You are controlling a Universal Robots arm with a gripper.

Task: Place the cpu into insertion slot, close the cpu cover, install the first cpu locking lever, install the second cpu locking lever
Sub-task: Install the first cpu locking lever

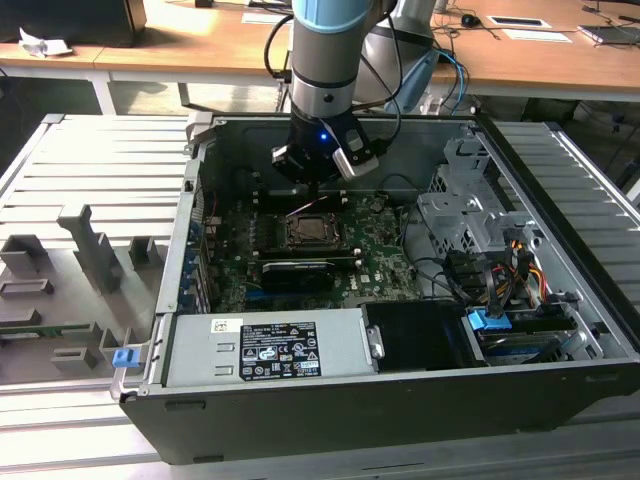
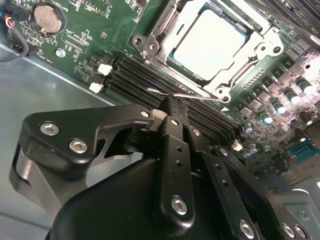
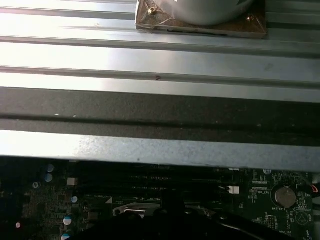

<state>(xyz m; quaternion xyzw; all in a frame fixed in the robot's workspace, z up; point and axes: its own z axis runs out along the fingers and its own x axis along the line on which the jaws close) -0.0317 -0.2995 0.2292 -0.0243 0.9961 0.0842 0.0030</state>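
The cpu (image 2: 210, 42) sat in the insertion slot (image 1: 312, 232), cpu cover (image 2: 262, 47) down. In the exterior view we logged the gripper (image 2: 170, 101) at the slot's 12 o'clock, fingers closed, tips touching a locking lever (image 2: 197, 95); grasp unclear. We judged the lever step in hand: it needs latching down.

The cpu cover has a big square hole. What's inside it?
The cpu sits inside the hole in the cpu cover, with its pale metal face showing. The cover's frame hides the cpu's edges, and the cpu hides whatever lies underneath it.
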